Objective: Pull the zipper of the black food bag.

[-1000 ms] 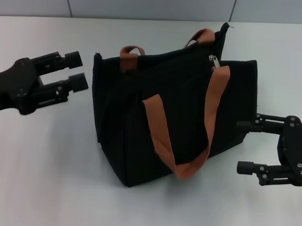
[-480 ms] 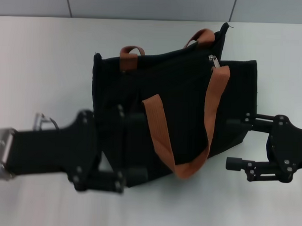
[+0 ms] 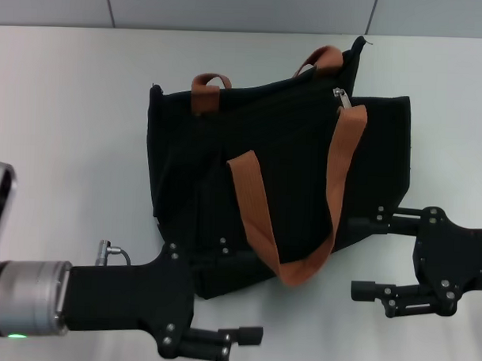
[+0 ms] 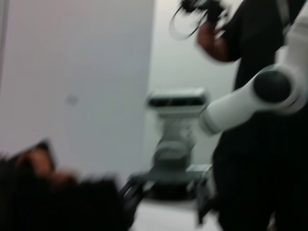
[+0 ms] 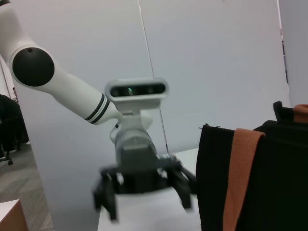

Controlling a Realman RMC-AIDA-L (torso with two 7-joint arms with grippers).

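Note:
The black food bag (image 3: pixel 280 190) lies mid-table with two orange-brown straps (image 3: pixel 259 221). The zipper, a small silver pull tab (image 3: pixel 340 96), sits at the far right of the bag's top, clear of both grippers. My left gripper (image 3: pixel 251 296) is open at the bag's near left corner. One finger lies over the bag's front face and the other is in the air below it. My right gripper (image 3: pixel 363 258) is open at the bag's near right edge, its upper finger against the fabric. The right wrist view shows the bag (image 5: pixel 274 183) and the left gripper (image 5: pixel 139 190) beyond it.
The white table (image 3: pixel 68 143) surrounds the bag. A grey wall runs along the far edge. The blurred left wrist view shows the bag (image 4: pixel 43 192), the right gripper (image 4: pixel 168 185) and a person in dark clothes (image 4: pixel 260 144) standing behind.
My left arm has swung from the bag's far left side down to its near left corner. My right gripper has edged left toward the bag. The bag has not moved.

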